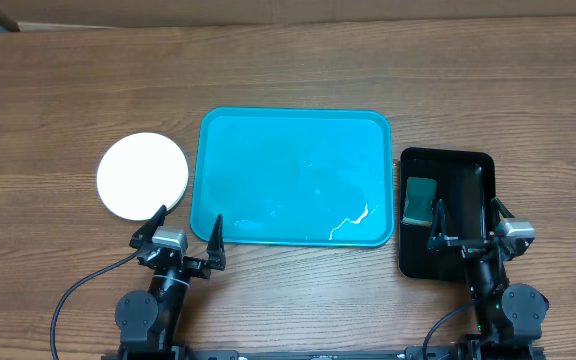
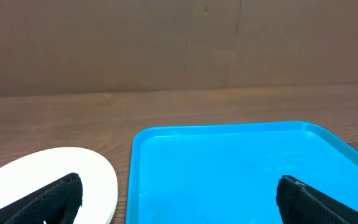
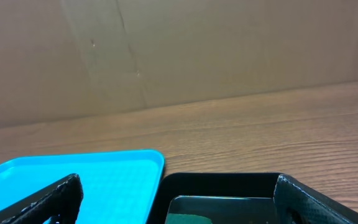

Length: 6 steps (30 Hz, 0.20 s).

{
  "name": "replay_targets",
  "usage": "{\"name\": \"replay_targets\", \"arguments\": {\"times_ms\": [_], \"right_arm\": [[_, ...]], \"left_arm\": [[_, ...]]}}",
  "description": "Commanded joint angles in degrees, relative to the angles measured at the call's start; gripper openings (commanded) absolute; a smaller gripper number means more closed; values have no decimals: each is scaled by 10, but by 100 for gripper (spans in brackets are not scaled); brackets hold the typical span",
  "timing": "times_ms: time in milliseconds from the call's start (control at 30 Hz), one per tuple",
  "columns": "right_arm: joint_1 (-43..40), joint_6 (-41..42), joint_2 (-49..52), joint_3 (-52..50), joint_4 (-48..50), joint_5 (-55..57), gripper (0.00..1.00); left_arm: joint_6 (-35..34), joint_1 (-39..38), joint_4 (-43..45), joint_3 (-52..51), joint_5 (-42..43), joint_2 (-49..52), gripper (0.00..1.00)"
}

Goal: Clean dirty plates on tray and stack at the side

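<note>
Turquoise rectangular plastic tray (image 1: 295, 114) holds no plates, only a wet-looking streak (image 1: 353, 220). White round plate (image 1: 142, 175) lies on the wooden counter (image 1: 68, 80) just left of it; any beneath are hidden. My left pincer (image 1: 189, 216) and right pincer (image 1: 466, 208) are both spread, holding nothing. Judgement: task appears complete; next move calls only for parking my arms.

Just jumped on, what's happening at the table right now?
Nothing is being handled. Both arms sit at the near edge of the table, with the left gripper and the right gripper open and empty. The turquoise tray holds no plates, only a pale streak near its front right. A white plate lies left of it; whether others sit underneath cannot be told. A green sponge lies in the black tray.
</note>
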Motion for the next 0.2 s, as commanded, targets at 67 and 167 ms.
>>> {"name": "replay_targets", "arguments": {"times_ms": [67,167], "right_arm": [[4,0,-5,-6,4,5,100],[4,0,-5,-6,4,5,100]], "left_arm": [[13,1,0,-2,2,-5,100],[13,1,0,-2,2,-5,100]]}}
